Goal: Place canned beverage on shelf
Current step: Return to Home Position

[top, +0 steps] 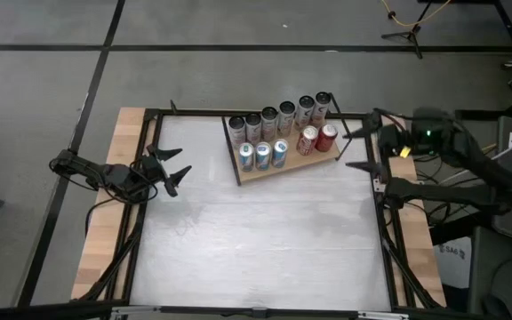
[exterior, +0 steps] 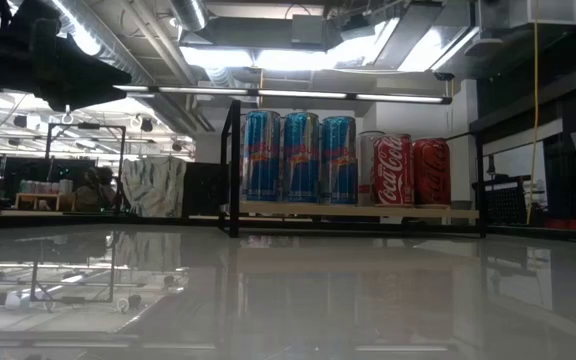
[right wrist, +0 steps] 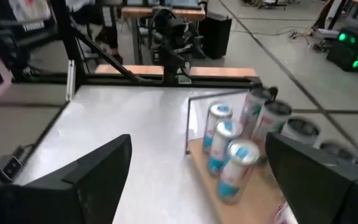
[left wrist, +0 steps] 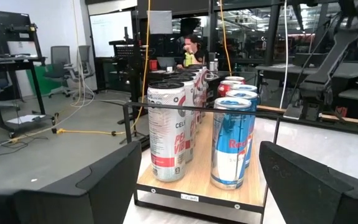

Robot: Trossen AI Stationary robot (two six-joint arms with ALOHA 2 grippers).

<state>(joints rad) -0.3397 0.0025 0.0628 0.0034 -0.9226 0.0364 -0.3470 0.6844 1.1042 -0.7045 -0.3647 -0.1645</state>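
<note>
The shelf [top: 284, 165], a light-brown board with a thin black wire frame, lies at the far middle of the white table [top: 265, 240]. On it stand several silver cans [top: 269, 120] in the back row, three blue cans [top: 263, 155] and two red cans [top: 318, 139] in front. All stand upright on their bases, as the low view shows for the blue cans [exterior: 298, 158] and red cans [exterior: 408, 172]. My left gripper [top: 174, 169] is open at the table's left edge, facing the shelf [left wrist: 197, 196]. My right gripper [top: 359, 148] is open just right of the shelf, above the table, with nothing between its fingers.
Wooden strips [top: 105, 222] and a black metal frame [top: 385, 240] run along the table's left and right sides. The near half of the tabletop is bare. A person [left wrist: 191, 46] sits in the room beyond the table.
</note>
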